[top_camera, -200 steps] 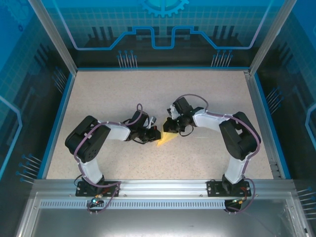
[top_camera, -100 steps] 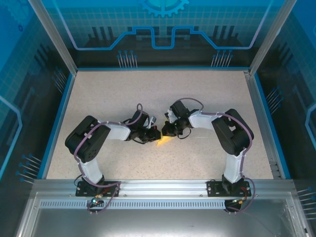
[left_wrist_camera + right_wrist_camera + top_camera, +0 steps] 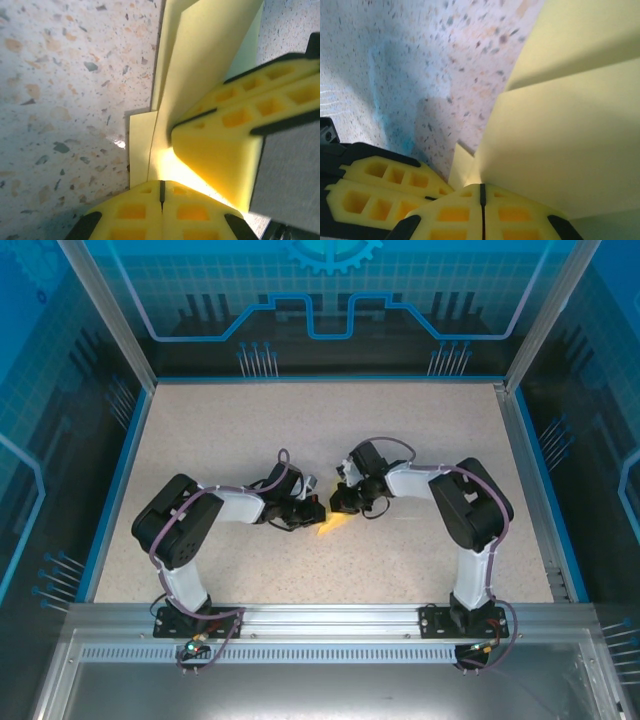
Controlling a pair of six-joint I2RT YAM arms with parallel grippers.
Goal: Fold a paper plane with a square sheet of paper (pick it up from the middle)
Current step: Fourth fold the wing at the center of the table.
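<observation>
The pale yellow paper (image 3: 336, 525), part-folded into a pointed shape, lies on the speckled table between my two grippers. My left gripper (image 3: 316, 513) is shut, and its tips (image 3: 161, 182) rest on the paper's (image 3: 200, 60) near edge beside a crease. My right gripper (image 3: 346, 503) is shut too. Its fingers (image 3: 215, 150) press on the paper next to a raised flap. In the right wrist view that gripper's tips (image 3: 481, 186) meet the foot of the standing flap (image 3: 570, 150), with the left gripper's fingers (image 3: 385, 185) close beside them.
The speckled table (image 3: 250, 430) is boxed in by a blue rim (image 3: 120, 470) and clear walls. Both arms reach inward and nearly meet mid-table. A metal rail (image 3: 330, 620) carries the arm bases at the near edge.
My right gripper has come down a little and now covers more of the paper. Its elbow has swung left. The left arm has stayed still.
</observation>
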